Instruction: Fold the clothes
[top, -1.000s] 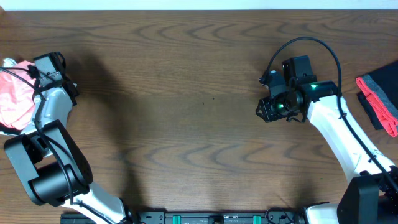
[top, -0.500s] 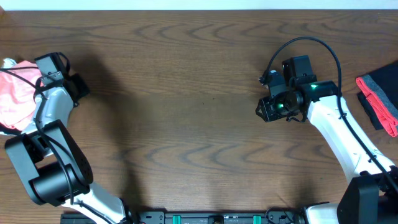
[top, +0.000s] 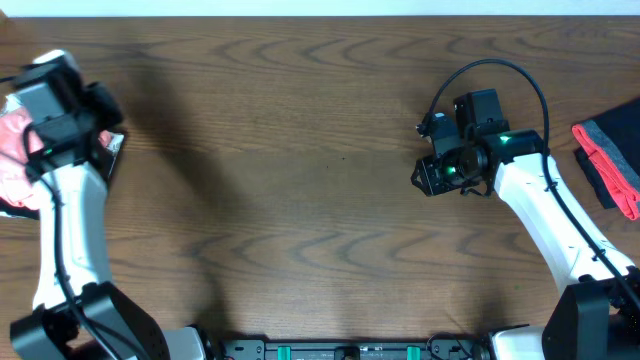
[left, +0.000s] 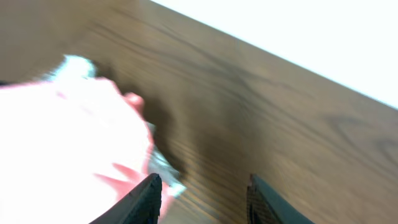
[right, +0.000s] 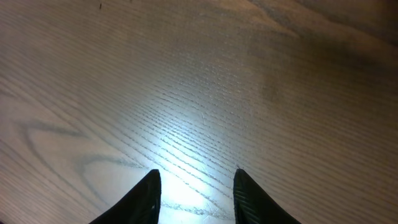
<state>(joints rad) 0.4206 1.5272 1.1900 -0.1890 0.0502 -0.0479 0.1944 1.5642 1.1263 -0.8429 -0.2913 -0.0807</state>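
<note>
1. At the far left edge of the table (top: 300, 150), your T-shirt (top: 12, 150) lies in a soft, crumpled salmon-pink heap. The left wrist view shows it blurred.
2. Your left gripper (left: 202, 202) has its dark, tapered fingers spread with wood grain and a bit of the heap's edge visible between them. One finger sits just beside the heap's edge.
3. The tabletop is dark brown wood with wavy grain.
4. Right of centre, your right gripper (right: 194, 196) is over bare wood with its fingers parted and holds nothing.
5. At the far right lies a flat folded cloth (top: 610, 165), dark grey with a red band.
</note>
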